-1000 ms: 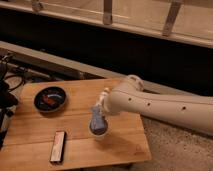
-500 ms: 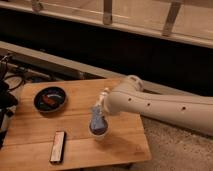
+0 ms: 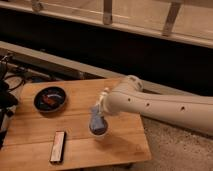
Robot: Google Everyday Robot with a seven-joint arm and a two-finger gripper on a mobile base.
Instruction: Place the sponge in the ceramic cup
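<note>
The pale blue-grey sponge (image 3: 96,120) stands upright with its lower end inside the small whitish ceramic cup (image 3: 99,132), near the right middle of the wooden table (image 3: 30,130). My gripper (image 3: 99,107) is directly above the sponge, at its top end, reaching in from the right on the white arm (image 3: 160,106). The arm hides most of the gripper.
A dark round plate (image 3: 50,98) with red contents sits at the table's back left. A long flat pale bar with dark edges (image 3: 58,146) lies near the front edge. Cables and dark equipment (image 3: 7,95) crowd the left side. A dark ledge runs behind the table.
</note>
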